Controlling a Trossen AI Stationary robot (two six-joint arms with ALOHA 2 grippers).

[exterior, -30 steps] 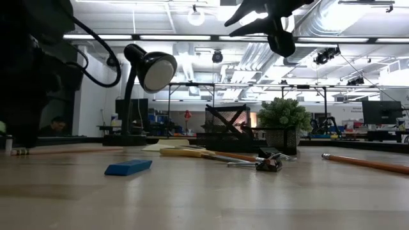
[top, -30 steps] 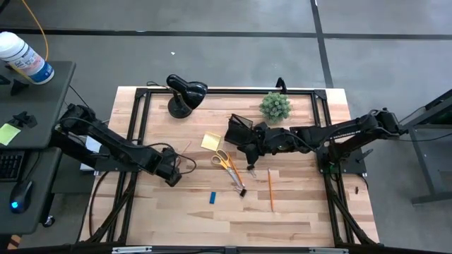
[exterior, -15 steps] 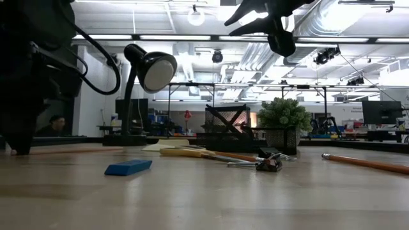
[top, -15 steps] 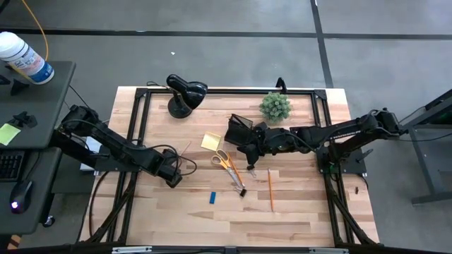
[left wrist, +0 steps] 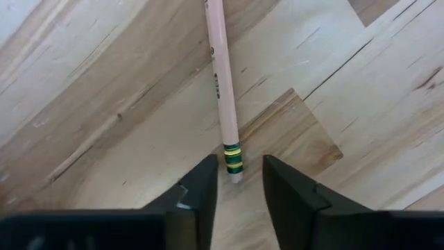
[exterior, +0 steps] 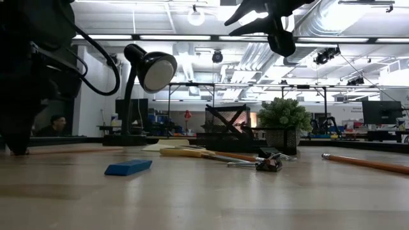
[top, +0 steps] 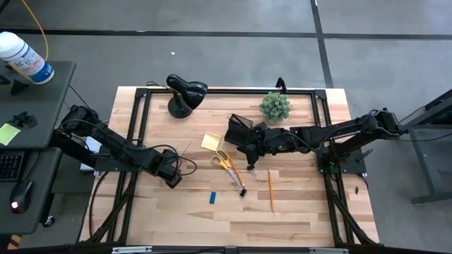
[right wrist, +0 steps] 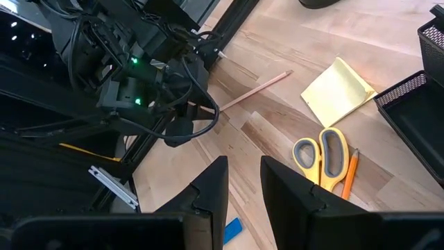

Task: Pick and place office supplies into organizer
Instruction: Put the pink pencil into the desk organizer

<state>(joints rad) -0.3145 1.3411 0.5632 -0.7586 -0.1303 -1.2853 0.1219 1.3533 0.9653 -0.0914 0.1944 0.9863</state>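
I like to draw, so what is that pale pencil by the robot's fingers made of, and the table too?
The pencil looks like wood painted pale pink: matte, with a shiny band, probably metal, striped green and yellow near its end. The table looks like wooden planks joined together, with visible grain lines and seams and a smooth light finish. The left gripper sits at the pencil's banded end.

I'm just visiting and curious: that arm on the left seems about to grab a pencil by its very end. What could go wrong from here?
The left gripper straddles only the eraser tip of the pencil, so the pencil might pivot, slip out or droop when lifted. The fingers sit close to the table and could scrape the wood. The right gripper hovers above the scissors near the organizer, so the arms might crowd each other there.
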